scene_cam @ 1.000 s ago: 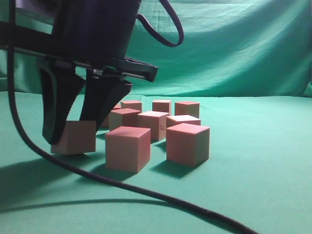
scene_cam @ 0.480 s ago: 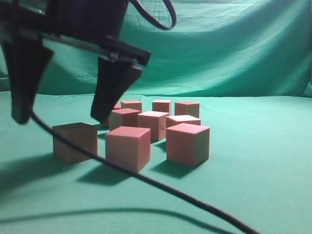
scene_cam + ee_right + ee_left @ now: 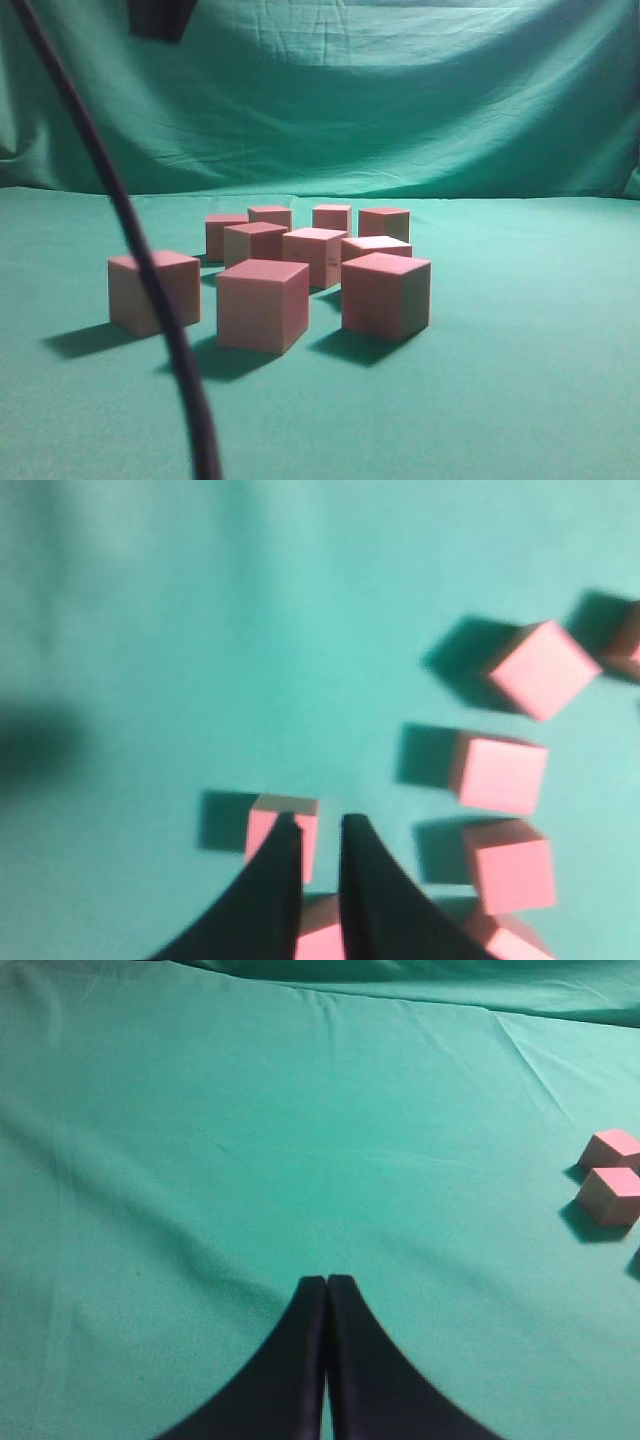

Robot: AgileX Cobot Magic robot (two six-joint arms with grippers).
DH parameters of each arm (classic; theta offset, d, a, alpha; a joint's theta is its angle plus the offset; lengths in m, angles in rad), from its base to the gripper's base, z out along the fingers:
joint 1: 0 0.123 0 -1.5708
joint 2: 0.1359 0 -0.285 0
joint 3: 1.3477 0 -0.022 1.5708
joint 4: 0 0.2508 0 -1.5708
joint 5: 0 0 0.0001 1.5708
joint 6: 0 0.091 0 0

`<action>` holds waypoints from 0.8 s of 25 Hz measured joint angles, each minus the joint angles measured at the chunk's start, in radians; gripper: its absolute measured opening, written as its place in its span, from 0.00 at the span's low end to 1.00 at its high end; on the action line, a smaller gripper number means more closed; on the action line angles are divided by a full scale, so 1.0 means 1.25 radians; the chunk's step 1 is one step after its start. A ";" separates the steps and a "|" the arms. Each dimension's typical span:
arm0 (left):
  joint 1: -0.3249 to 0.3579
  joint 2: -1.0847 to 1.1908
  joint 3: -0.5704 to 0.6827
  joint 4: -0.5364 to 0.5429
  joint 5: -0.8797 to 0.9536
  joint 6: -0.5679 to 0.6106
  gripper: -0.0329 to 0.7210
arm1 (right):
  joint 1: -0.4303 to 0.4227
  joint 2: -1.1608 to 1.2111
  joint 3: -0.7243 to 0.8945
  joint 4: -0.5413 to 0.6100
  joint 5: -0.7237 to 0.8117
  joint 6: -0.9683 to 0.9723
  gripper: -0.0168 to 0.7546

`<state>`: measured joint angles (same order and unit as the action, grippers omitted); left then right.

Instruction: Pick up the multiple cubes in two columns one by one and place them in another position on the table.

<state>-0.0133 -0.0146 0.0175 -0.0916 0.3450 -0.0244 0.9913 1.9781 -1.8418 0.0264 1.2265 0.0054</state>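
Several reddish-pink cubes (image 3: 262,303) stand grouped on the green table (image 3: 520,380). One cube (image 3: 153,290) sits apart at the left of the group. In the right wrist view my right gripper (image 3: 320,822) hangs high over the cubes (image 3: 500,773), blurred, its fingers drawn almost together on nothing. One cube (image 3: 282,830) lies on the cloth far below its left fingertip. My left gripper (image 3: 327,1280) is shut and empty over bare cloth, with two cubes (image 3: 610,1195) at that view's right edge.
A black cable (image 3: 150,290) hangs across the left front of the exterior view, crossing the leftmost cube. A dark part of the right arm (image 3: 160,18) shows at the top edge. Draped green cloth (image 3: 450,100) closes the back.
My right gripper opened off the leftmost cube, rose out of the exterior view and drew its fingers together. That cube stays on the table.
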 joint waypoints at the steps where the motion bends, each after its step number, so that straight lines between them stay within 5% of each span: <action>1: 0.000 0.000 0.000 0.000 0.000 0.000 0.04 | 0.000 -0.017 0.000 -0.013 0.004 0.009 0.02; 13: 0.000 0.000 0.000 0.000 0.000 0.000 0.04 | 0.000 -0.390 0.018 -0.131 0.022 0.046 0.02; 20: 0.000 0.000 0.000 0.000 0.000 0.000 0.04 | 0.000 -0.660 0.231 -0.126 0.032 0.044 0.02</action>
<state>-0.0133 -0.0146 0.0175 -0.0916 0.3450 -0.0244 0.9913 1.1535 -1.5529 -0.1305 1.2664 0.0606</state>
